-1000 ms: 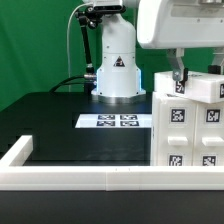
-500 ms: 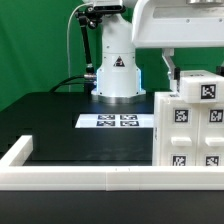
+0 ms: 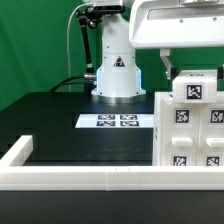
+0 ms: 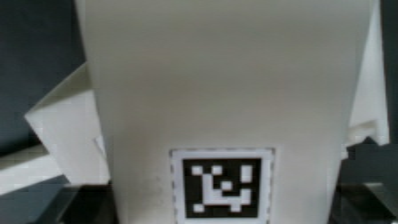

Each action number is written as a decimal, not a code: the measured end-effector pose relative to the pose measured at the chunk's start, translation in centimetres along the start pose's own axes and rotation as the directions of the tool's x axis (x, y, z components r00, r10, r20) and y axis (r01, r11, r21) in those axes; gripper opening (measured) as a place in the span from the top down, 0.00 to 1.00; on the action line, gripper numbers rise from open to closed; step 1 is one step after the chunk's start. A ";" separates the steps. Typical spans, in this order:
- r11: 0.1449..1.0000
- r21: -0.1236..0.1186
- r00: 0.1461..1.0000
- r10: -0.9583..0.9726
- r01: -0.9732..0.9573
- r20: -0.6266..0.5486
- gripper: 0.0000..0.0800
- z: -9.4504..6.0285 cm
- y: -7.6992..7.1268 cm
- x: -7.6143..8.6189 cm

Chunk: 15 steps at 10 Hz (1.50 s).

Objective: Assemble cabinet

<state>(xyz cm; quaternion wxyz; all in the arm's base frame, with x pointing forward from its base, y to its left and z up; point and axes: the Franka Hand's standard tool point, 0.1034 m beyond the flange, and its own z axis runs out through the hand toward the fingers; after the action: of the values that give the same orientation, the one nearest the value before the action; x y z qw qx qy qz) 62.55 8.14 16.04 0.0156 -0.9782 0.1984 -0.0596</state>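
Observation:
The cabinet (image 3: 192, 140) is the big white tagged block at the exterior view's right, near the front rim. My gripper (image 3: 188, 72) hangs right over its top and is shut on a smaller white tagged panel (image 3: 195, 90), held at the cabinet's top edge. One dark finger (image 3: 168, 66) shows on the panel's left side. In the wrist view the panel (image 4: 214, 100) fills most of the picture, its tag close to the gripper (image 4: 217, 214), with a dark finger (image 4: 366, 185) on either side. I cannot tell whether the panel touches the cabinet.
The marker board (image 3: 115, 121) lies flat mid-table in front of the arm's white base (image 3: 115, 70). A long low white rim (image 3: 80, 178) frames the black table at the front and the exterior view's left. A green backdrop stands behind.
The gripper has turned in place with the panel. The panel's tag now faces the camera more squarely above the cabinet's top.

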 end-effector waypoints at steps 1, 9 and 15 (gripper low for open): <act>0.999 0.000 0.999 0.033 -0.033 0.000 0.30 0.0 0.0 0.0; 0.797 -0.020 0.797 0.604 -0.604 0.008 0.30 0.0 0.5 -0.5; 0.533 -0.027 0.532 0.846 -0.846 0.029 0.30 0.1 0.7 -0.7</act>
<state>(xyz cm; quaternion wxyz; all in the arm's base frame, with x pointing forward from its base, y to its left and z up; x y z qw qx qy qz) 61.70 7.79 15.86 0.0414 -0.7615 0.6463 -0.0251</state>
